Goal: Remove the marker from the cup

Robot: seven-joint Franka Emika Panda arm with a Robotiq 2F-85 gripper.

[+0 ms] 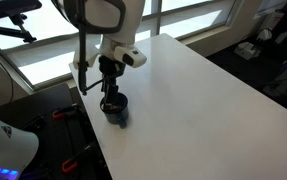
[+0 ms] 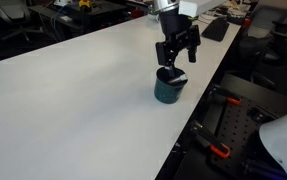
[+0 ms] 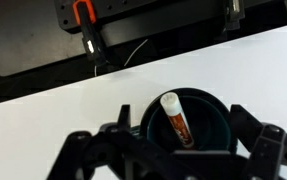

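Wrist view puts the claw nearest the lens, its two dark fingers spread as wide as they go and gripping nothing. They stand on either side of the cup; whether a tip grazes the rim cannot be told. The cup is dark and round, standing upright on the white table. The marker leans inside it, a reddish-brown stick with its white end up near the far rim. The marker lies between the fingers and nothing touches it. Past the cup a short stretch of bare white top runs to the table edge, which crosses the view on a slant. Beyond the edge are a dark floor and dark gear with an orange-red handle. In both exterior views the claw hangs down at a tilt over the cup, fingertips about level with its rim. The cup sits close to a long edge of the table, near the side where the arm stands. Across the other way, the tabletop spreads wide and bare, giving open room on that side and above.
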